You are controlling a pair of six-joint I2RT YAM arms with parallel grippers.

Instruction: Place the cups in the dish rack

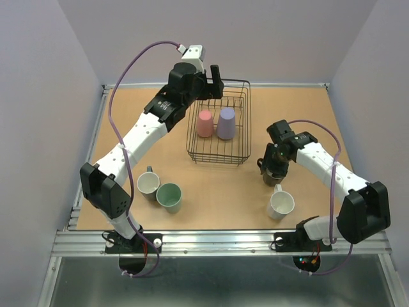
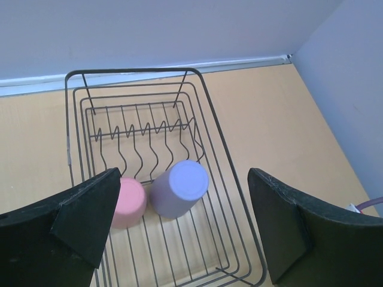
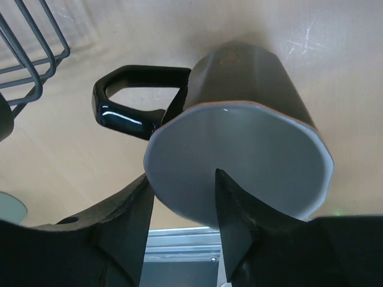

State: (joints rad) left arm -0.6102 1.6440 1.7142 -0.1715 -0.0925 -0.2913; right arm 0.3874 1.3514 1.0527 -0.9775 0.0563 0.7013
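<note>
right hand (image 3: 182, 179) astride dark brown mug (image 3: 251, 78) rim for a wall pinch, clamp cannot tell | left hand (image 2: 182, 173) wide, empty over dish rack (image 1: 246, 121) | pink cup (image 1: 204, 123), lavender cup (image 1: 225, 123) inverted, likely to drain

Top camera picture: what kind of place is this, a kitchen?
Probably a robot test bench, not a kitchen. Two robot arms are bolted to a metal rail, plain walls box in the wooden table, and a dish rack and cups are set out.
</note>
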